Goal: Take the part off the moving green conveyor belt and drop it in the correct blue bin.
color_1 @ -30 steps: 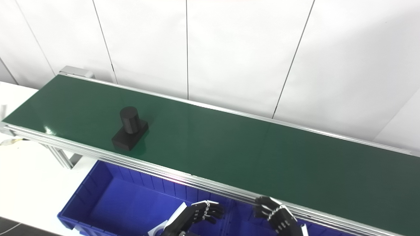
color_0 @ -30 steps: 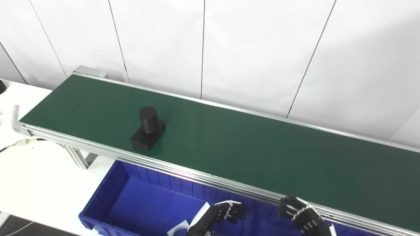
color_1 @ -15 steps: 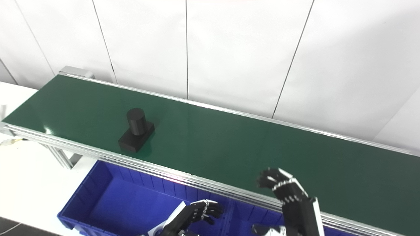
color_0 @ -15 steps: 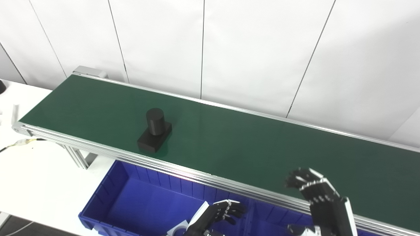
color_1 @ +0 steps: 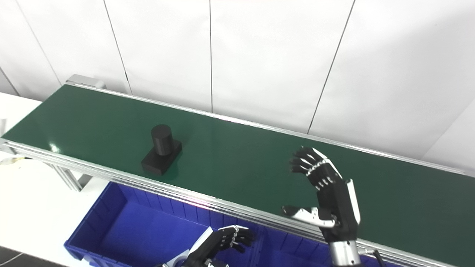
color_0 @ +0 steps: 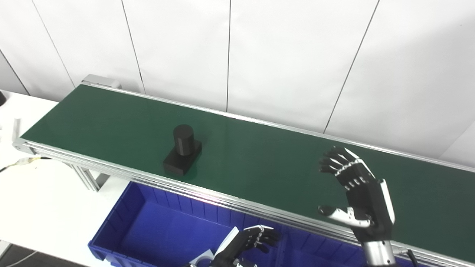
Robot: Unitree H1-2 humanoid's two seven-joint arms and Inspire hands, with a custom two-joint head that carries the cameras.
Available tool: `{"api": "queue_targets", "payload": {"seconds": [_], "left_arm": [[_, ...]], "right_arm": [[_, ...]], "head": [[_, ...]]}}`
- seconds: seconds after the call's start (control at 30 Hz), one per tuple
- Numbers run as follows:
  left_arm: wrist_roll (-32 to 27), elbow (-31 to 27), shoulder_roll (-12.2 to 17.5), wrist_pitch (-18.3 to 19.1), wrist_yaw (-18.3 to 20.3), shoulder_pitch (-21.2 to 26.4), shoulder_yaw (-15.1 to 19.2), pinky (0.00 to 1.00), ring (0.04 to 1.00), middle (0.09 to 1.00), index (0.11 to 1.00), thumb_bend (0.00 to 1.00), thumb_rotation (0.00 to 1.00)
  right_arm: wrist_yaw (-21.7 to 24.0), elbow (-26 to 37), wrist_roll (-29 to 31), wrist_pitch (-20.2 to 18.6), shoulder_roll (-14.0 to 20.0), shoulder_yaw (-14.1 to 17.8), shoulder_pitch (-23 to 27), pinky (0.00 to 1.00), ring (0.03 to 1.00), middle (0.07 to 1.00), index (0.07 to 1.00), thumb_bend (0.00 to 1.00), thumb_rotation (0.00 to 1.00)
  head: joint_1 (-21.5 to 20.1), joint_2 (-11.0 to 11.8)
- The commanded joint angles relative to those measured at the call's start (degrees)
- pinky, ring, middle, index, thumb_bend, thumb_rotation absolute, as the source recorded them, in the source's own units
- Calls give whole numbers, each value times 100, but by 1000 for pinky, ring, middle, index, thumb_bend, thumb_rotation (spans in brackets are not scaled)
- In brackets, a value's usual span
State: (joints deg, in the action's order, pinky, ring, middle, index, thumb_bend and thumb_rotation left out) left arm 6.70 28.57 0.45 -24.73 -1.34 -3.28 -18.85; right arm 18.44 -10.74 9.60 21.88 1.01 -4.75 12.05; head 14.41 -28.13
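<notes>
A black part (color_0: 182, 150), a cylinder standing on a flat rectangular base, rides on the green conveyor belt (color_0: 259, 163) left of centre. My right hand (color_0: 356, 193) is raised above the belt's near right stretch, open, fingers spread and thumb out to the left, holding nothing, well to the right of the part. My left hand (color_0: 249, 241) hangs low over the blue bin (color_0: 156, 226) in front of the belt, fingers loosely curled and empty.
The belt's aluminium rail (color_0: 207, 193) runs between the bins and the belt. A second blue bin (color_0: 315, 252) adjoins on the right. White wall panels stand behind. A white table (color_0: 41, 200) with a cable lies at left.
The part has ridden the belt to the right. My right hand rose from beside the bins to above the belt and opened its fingers. The left hand stayed put.
</notes>
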Motion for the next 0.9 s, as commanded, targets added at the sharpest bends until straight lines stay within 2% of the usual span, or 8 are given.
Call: {"api": "queue_targets", "payload": {"seconds": [0.0,0.13,0.4,0.73,0.87], "left_arm": [[-40,-20,-75,-220,-60,143,-13,652,713,728,704,914,27],[-54,176,-98,-220,-94,247,-44,669,707,720,699,911,18],[-12,273,-100,-220,-179,317,-111,660,703,717,697,921,35],[-28,251,-44,-220,-263,309,-245,657,708,728,698,926,28],[-30,219,-40,-220,-252,306,-262,655,712,730,700,923,21]], "right_arm": [[-144,-128,-158,346,-84,26,390,681,748,787,797,932,206],[-362,-693,-487,430,-131,21,799,714,794,823,828,951,234],[-389,-1384,-665,341,-131,-72,1310,758,817,869,877,990,256],[-524,-1931,-915,384,-189,-134,1763,801,849,924,904,1000,248],[-691,-1981,-1177,234,-197,-193,1865,818,861,933,914,1000,271]], "head": [[-21,18],[-24,74],[-6,96],[-64,91],[-81,77]]}}
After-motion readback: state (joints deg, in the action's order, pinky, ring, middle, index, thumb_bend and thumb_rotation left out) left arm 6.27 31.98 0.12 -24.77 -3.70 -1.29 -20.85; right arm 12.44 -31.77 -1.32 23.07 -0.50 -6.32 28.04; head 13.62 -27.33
